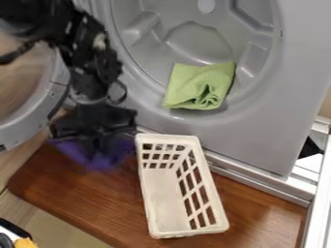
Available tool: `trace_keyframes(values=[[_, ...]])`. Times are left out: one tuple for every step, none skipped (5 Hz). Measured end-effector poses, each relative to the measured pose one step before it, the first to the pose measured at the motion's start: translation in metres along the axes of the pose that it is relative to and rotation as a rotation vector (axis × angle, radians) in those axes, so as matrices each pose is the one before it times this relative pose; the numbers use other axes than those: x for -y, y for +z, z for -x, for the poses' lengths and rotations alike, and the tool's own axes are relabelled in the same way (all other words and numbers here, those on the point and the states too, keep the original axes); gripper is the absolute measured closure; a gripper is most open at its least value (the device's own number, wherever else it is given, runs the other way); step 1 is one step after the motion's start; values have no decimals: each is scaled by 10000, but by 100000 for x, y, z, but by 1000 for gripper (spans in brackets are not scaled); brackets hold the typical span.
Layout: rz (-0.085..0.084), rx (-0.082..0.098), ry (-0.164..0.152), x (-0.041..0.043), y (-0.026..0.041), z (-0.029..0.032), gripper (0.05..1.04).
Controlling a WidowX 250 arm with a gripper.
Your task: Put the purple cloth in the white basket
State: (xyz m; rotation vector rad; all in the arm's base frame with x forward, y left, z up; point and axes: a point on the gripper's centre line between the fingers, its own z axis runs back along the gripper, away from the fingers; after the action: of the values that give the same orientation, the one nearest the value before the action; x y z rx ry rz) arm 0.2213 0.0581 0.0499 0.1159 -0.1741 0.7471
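"Grey first, what do we see at the far left?"

"We see the round door (26,127), swung out from the machine (297,68). Lower down, at the bottom left corner, a black and yellow thing (24,243) is cut off by the edge."

"And next to the door?"

"The black arm (97,68) comes in from the upper left, in front of part of the door. Its tool (97,143) hangs down, right at the purple cloth (97,159). Both are blurred there."

"Do we know how the tool stands?"

"It is narrow, and it has hold of the cloth. We see purple to both sides of it and below it, left of the basket (168,138)."

"So the purple cloth is outside the basket?"

"Yes, just beside its upper left corner. We cannot tell if they touch. The basket is white, with slotted sides, and stands upright on the brown wooden surface (77,193)."

"Further right?"

"Above the basket, a folded green cloth (200,85) lies at the lower lip of the drum (194,43). Then we come to the machine's flat grey front, with pale rails (259,182) along its foot, and a black patch (310,148) near the right edge."
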Motion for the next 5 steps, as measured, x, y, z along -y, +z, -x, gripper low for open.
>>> trace_keyframes(values=[[-384,329,-234,519,1845,408,955],[10,237,-6,-20,1134,145,955],[124,304,-241,441,1108,32,955],[536,135,-270,1214,177,112,955],[545,-266,-595,1881,-1205,973,955]])
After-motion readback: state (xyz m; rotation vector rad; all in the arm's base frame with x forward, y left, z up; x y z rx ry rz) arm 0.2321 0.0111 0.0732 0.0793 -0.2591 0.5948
